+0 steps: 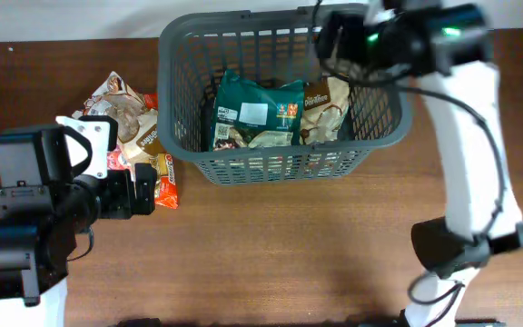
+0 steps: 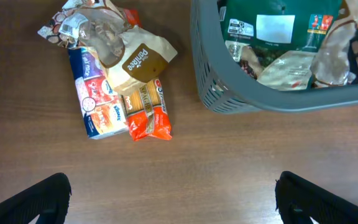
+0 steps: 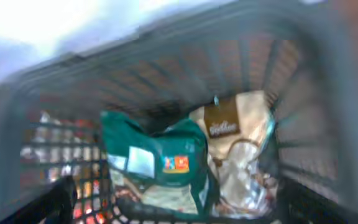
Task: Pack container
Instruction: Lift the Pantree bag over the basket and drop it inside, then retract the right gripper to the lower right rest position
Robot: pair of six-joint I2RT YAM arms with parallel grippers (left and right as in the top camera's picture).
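The right gripper [image 1: 332,44] hangs spread and empty over the container [image 1: 271,167] at the table's far middle, two packets inside. The left gripper [image 2: 176,202], jaws wide apart, faces the loose packets [image 2: 117,87] beside it — likely the next pick, needing a descent and a pinch.

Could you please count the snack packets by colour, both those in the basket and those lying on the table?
green packet: 1, in the basket
cream packet: 2, the basket one and the table one
blue-and-white packet: 1
orange packet: 1
Total: 5 packets that can be told apart
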